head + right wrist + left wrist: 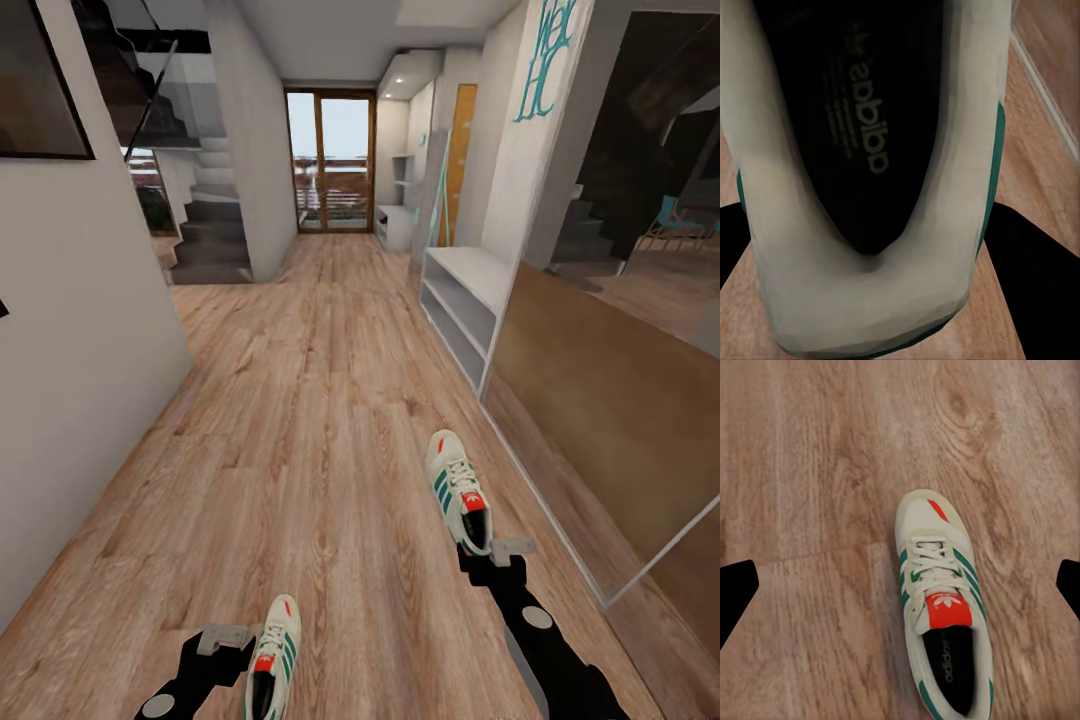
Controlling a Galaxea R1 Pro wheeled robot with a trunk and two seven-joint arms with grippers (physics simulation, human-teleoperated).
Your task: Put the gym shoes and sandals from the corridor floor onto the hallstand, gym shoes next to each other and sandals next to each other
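Two gym shoes: the right gym shoe (870, 150), insole printed "adidas", sits heel-first between the clenched right gripper (492, 560) fingers. The left gym shoe (941, 615), red tongue patch bearing a trefoil logo, lies on the corridor floor (300, 420) between the released left gripper (235, 645) fingers. Farther right stands one white two-tier unit (462, 305); beyond it, a second low white unit (396, 226).

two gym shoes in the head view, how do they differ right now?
The right gym shoe is held off the floor further up the corridor, with the right gripper at its heel; its fingers flank the heel in the right wrist view. The left gym shoe lies nearer the robot, beside the left gripper, whose open fingers hang above it. Both have the same cream-and-green design and point up the corridor.
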